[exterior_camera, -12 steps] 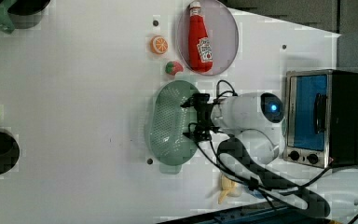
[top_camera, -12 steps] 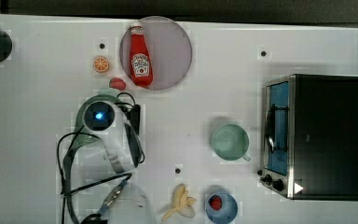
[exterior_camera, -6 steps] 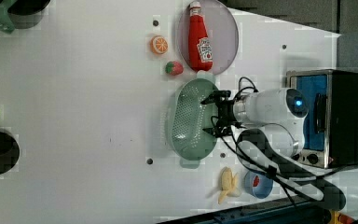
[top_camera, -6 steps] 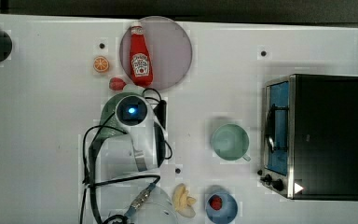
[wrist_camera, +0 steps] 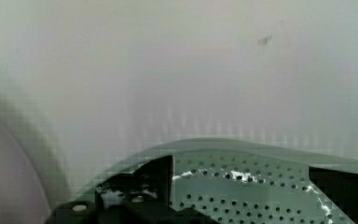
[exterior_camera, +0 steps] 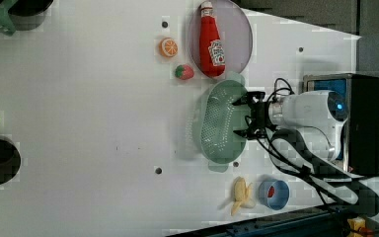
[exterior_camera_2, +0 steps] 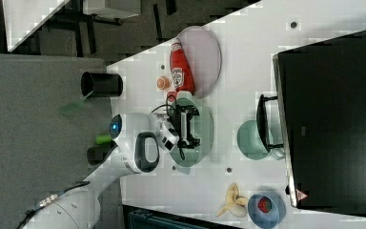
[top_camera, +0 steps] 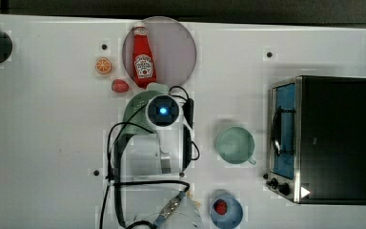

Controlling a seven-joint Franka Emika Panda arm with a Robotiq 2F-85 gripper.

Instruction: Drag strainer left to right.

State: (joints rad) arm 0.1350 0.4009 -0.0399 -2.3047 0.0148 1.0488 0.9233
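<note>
Fingers point(exterior_camera: 240, 100) spread wide inside the strainer point(exterior_camera: 216, 122), which sits below the plate point(exterior_camera: 241, 39) with ketchup point(exterior_camera: 211, 39), strawberry point(exterior_camera: 184, 72) just beside; cup point(top_camera: 235, 145) and oven point(top_camera: 329, 138) lie rightward. Since before, strainer and gripper point(exterior_camera: 241, 117) have shifted right.

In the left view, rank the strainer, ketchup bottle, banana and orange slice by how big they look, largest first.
1. Strainer
2. Ketchup bottle
3. Banana
4. Orange slice
All lie on the same table, so nearness to the camera hardly skews the order.
</note>
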